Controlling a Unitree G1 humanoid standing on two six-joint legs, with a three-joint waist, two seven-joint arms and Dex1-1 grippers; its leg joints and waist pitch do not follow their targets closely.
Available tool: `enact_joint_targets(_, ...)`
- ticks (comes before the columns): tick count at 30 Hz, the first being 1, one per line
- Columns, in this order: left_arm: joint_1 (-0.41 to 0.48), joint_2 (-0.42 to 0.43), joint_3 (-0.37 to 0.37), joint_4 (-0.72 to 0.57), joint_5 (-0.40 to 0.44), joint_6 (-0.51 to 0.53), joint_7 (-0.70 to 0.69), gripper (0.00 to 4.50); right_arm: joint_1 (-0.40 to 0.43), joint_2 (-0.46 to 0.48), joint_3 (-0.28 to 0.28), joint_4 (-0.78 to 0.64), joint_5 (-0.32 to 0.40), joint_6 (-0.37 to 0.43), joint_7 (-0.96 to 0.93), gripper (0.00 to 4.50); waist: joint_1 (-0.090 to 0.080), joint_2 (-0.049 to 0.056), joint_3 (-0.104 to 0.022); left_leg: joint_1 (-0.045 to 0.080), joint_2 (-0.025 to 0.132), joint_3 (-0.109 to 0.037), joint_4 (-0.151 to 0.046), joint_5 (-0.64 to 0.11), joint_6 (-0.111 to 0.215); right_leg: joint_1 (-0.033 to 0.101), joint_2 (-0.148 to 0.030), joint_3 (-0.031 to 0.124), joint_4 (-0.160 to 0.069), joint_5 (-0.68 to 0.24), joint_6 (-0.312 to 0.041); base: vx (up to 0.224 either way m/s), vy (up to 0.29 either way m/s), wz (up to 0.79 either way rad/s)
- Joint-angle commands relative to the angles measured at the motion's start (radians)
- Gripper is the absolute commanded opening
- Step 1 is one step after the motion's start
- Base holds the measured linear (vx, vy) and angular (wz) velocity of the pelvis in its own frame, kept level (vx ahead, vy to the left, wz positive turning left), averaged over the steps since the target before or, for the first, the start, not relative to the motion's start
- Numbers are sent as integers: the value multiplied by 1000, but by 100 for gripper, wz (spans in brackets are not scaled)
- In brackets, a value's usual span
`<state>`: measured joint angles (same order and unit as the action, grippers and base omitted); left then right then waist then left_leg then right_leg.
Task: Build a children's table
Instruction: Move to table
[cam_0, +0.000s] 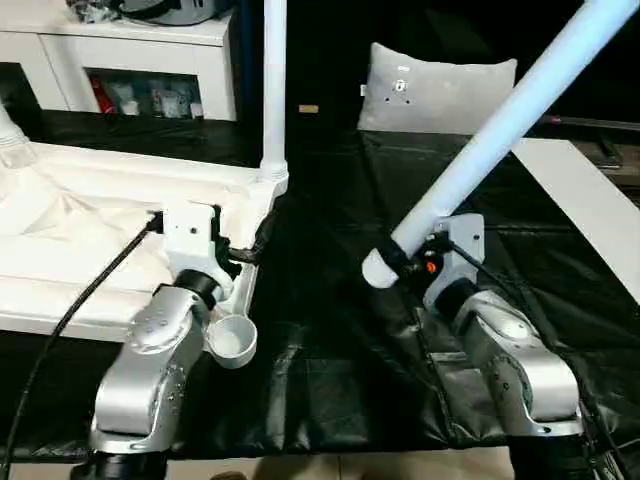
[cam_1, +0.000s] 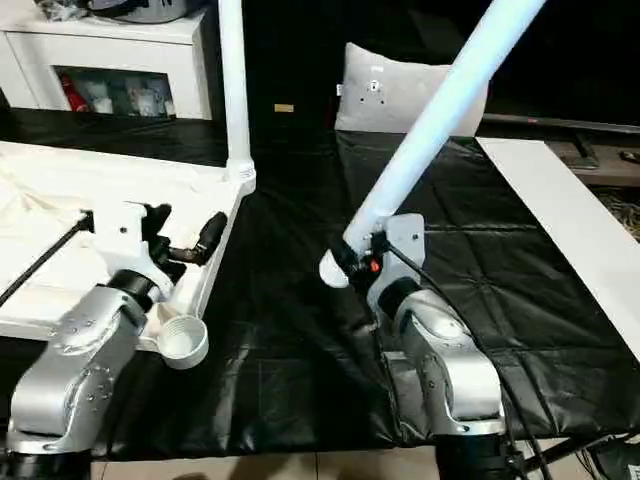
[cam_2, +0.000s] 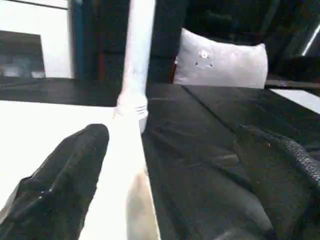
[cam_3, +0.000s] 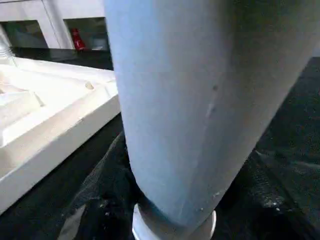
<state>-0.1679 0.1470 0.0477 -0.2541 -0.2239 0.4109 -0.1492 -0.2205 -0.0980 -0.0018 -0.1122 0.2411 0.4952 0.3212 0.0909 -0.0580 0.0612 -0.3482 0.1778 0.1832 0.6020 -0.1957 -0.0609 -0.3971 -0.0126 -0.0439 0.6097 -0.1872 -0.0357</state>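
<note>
- On the black sheet (cam_0: 330, 380), the table top (cam_0: 80, 215) is lying upside down at the robot's left, ribbed underside facing up.
- One leg (cam_0: 273, 80) is standing upright in the far corner socket, rising past the frame edge.
- Near corner socket (cam_0: 232, 340) is sitting empty, round mouth open, just beside the left forearm.
- Left gripper (cam_1: 185, 232) is hovering over the top's right-hand rim, forearm reaching forward, black fingers (cam_1: 210, 236) spread wide with nothing between them.
- In the left wrist view, one finger is sitting over the white rim, the upright leg ahead of it.
- Right gripper (cam_0: 405, 258) is pinching a second leg (cam_0: 500, 130) close to its thick end, wrist cocked upward.
- That leg is slanting up and away to the right, its round end cap (cam_0: 378, 270) pointing down-left, clear of the sheet.
- A wide strip of bare black sheet is lying between the held leg and the top's edge.
- A white pillow (cam_0: 435, 85) is sitting at the far side; a white cabinet (cam_0: 130, 70) is standing far left; a white board (cam_0: 590, 200) is running along the right.
</note>
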Motion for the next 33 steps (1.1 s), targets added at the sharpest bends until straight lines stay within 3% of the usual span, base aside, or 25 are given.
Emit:
enact_joint_targets(1,-5,-2,11,4,-9,-2,2,450,15,-8,1,-1,-17,-16,-21,185,0,4,-67,46,23,20,-26,-248,-86,-13,-41,93,-118,-469,95,-12,9,-31)
enact_joint_targets(2,-4,0,14,6,-5,1,9,450,15,-11,1,-4,-24,-17,-27,185,6,6,-67,36,19,23,-27,-245,-81,-8,-38,106,-111,-455,95,-2,28,-40)
enact_joint_targets(3,1,-3,15,0,-8,1,11,450,17,-4,-20,-24,7,-14,-18,185,10,-2,-71,26,14,30,-19,-248,-68,-7,-37,132,-101,-437,84,-2,28,-40)
enact_joint_targets(4,5,-4,16,-6,-14,2,8,450,15,-4,-27,-31,15,-14,-16,185,15,-3,-69,26,10,37,-7,-266,-50,-15,-36,163,-99,-438,60,12,56,-45)
enact_joint_targets(5,6,-3,18,-7,-14,0,6,450,9,-5,-30,-26,11,-17,-18,185,15,-13,-71,26,7,42,2,-276,-38,-13,-37,175,-100,-446,48,5,86,-42)
enact_joint_targets(6,5,-1,20,0,-12,-4,6,450,1,0,-36,-15,13,-16,-24,185,17,-22,-69,-13,2,20,6,-238,-3,28,-76,203,-89,-418,-7,5,86,-42)
enact_joint_targets(7,5,0,22,5,-11,-7,6,450,-4,4,-41,-6,15,-15,-27,185,22,-17,-66,-26,11,-9,21,-198,22,36,-115,226,-96,-406,-55,-1,115,-37)
enact_joint_targets(8,3,-1,22,8,-9,-8,8,450,-5,5,-42,-5,13,-19,-29,185,21,-14,-66,-25,14,-16,25,-183,29,35,-117,231,-97,-399,-73,-7,132,-20)
enact_joint_targets(9,-5,-4,24,22,1,-12,20,450,-9,7,-46,1,3,-37,-38,185,14,3,-69,-38,27,-37,3,-119,82,42,-137,195,-85,-301,-135,-7,132,-20)
enact_joint_targets(10,-8,-8,23,25,5,-12,23,450,-8,2,-43,-4,-6,-31,-50,185,-1,5,-67,-14,34,-28,-6,-107,129,15,-118,167,-81,-236,-173,0,138,2)
enact_joint_targets(11,-8,-11,19,21,6,-11,21,450,-6,-1,-41,-7,-3,-18,-50,185,-6,9,-68,-4,32,-22,-11,-101,147,14,-111,156,-76,-210,-187,-12,145,12)
enact_joint_targets(12,-4,-15,6,11,10,-11,12,450,-6,-7,-30,4,-7,-5,-50,185,-15,0,-60,12,34,-11,-25,-142,187,6,-112,132,-85,-220,-205,-12,145,12)
enact_joint_targets(13,-4,-16,6,17,13,-18,11,450,-9,-7,-26,20,-8,-5,-49,185,-16,2,-56,15,34,-11,-27,-165,187,5,-120,128,-91,-245,-205,-28,154,10)
enact_joint_targets(15,-6,-17,7,25,16,-23,14,450,-12,-7,-21,29,-12,-5,-46,185,-24,10,-55,19,35,-16,-40,-203,178,14,-135,111,-99,-292,-186,-31,161,5)
enact_joint_targets(17,-13,-21,2,32,18,-21,21,450,-15,-13,-7,30,-23,-12,-34,185,-36,19,-49,38,31,-11,-65,-252,167,2,-116,75,-97,-296,-158,-42,163,6)
enact_joint_targets(18,-13,-23,-3,31,16,-21,19,450,-14,-17,0,33,-28,-18,-24,185,-51,17,-50,37,28,-13,-81,-288,155,6,-106,48,-85,-285,-138,-45,164,5)
enact_joint_targets(19,-14,-25,-6,29,14,-20,17,450,-13,-20,3,35,-30,-20,-18,185,-67,7,-48,35,24,-7,-95,-331,135,1,-99,25,-79,-280,-117,-50,159,3)
enact_joint_targets(20,-15,-22,-10,36,19,-24,16,450,-16,-25,13,48,-46,-37,-17,185,-70,12,-47,32,22,-7,-102,-363,119,4,-101,16,-75,-284,-110,-56,150,4)
enact_joint_targets(23,-18,-22,-11,54,41,-30,26,450,-21,-36,28,56,-63,-51,-28,185,-109,15,-47,16,9,-1,-135,-523,14,15,-113,-22,-62,-262,-56,-61,133,1)
enact_joint_targets(24,-19,-24,-11,53,41,-31,26,450,-21,-37,28,52,-60,-48,-27,185,-115,12,-50,10,11,-7,-136,-543,4,25,-122,-25,-62,-257,-49,-64,112,0)
enact_joint_targets(26,-16,-28,-14,47,34,-29,21,450,-21,-33,19,49,-40,-32,-21,185,-124,9,-48,6,8,-5,-136,-596,-29,29,-142,-25,-74,-274,-44,-54,67,1)
enact_joint_targets(29,-13,-26,-15,50,35,-32,21,450,-28,-34,19,64,-46,-39,-24,185,-124,6,-46,9,13,-13,-107,-646,-38,43,-194,-20,-113,-403,-31,-17,17,1)
enact_joint_targets(31,-18,-22,-18,61,43,-34,27,450,-28,-39,25,64,-53,-41,-17,185,-109,0,-44,17,23,-35,-59,-586,-8,45,-260,19,-155,-448,-27,0,0,0)
enact_joint_targets(32,-17,-22,-24,58,45,-34,24,450,-25,-38,26,58,-50,-43,-11,185,-91,-11,-40,15,44,-62,-12,-497,30,56,-329,63,-187,-493,-34,0,0,0)
enact_joint_targets(33,-12,-26,-29,50,45,-33,19,450,-21,-36,26,56,-47,-46,-11,185,-77,3,-29,23,68,-96,15,-460,42,59,-362,75,-205,-534,-56,-50,89,-1)
